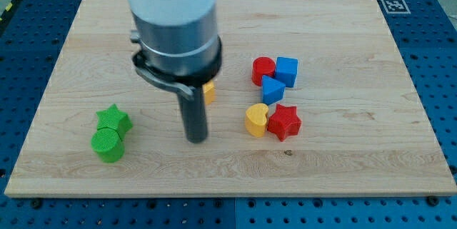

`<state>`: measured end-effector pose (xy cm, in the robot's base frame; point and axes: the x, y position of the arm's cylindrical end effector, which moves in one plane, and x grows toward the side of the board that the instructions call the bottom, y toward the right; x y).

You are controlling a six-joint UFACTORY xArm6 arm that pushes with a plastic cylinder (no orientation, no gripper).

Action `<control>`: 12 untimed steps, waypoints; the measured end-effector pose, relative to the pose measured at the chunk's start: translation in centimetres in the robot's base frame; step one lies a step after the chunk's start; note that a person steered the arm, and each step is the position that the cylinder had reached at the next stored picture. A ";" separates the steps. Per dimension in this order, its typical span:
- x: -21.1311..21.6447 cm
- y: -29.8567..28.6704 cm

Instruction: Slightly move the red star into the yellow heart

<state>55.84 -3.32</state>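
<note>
The red star (285,122) lies right of the board's middle, touching the yellow heart (256,120) on the heart's right side. My tip (196,139) rests on the board to the left of the heart, well apart from it. Above the pair sit a blue triangular block (272,89), a red round block (263,70) and a blue cube (287,70), close together. A yellow block (209,91) shows partly behind the rod; its shape is hidden.
A green star (114,120) and a green cylinder (107,144) touch each other at the view's lower left. The wooden board (343,172) lies on a blue perforated table. A marker tag (393,4) sits at the top right corner.
</note>
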 end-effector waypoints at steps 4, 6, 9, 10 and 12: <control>4.3 8.1; 4.5 15.0; 1.9 22.2; 0.2 19.4; -1.2 17.9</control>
<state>54.65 14.58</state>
